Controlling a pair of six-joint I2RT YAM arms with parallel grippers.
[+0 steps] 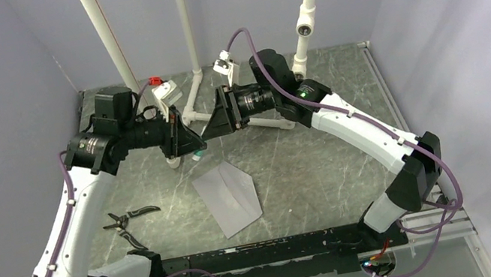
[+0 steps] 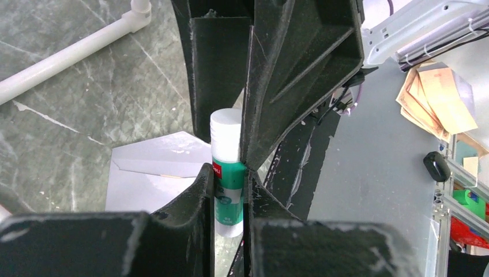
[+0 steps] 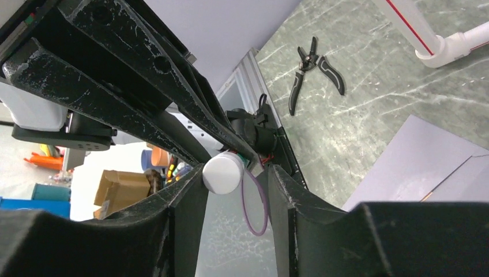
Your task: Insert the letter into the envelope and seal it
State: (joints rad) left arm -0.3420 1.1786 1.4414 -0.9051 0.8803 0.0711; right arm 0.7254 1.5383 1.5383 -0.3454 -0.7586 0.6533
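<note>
The pale grey envelope lies flat on the marble table with its flap open. Of the letter only a thin tan edge shows at the envelope's mouth. My left gripper is shut on a green and white glue stick, held above the envelope's far end. My right gripper faces it, open. Its fingers stand either side of the stick's white cap; the cap is against the left finger, with a gap to the right one.
Black-handled pliers lie on the table left of the envelope. White pipe stands rise behind both grippers. Grey walls close in the left, back and right sides.
</note>
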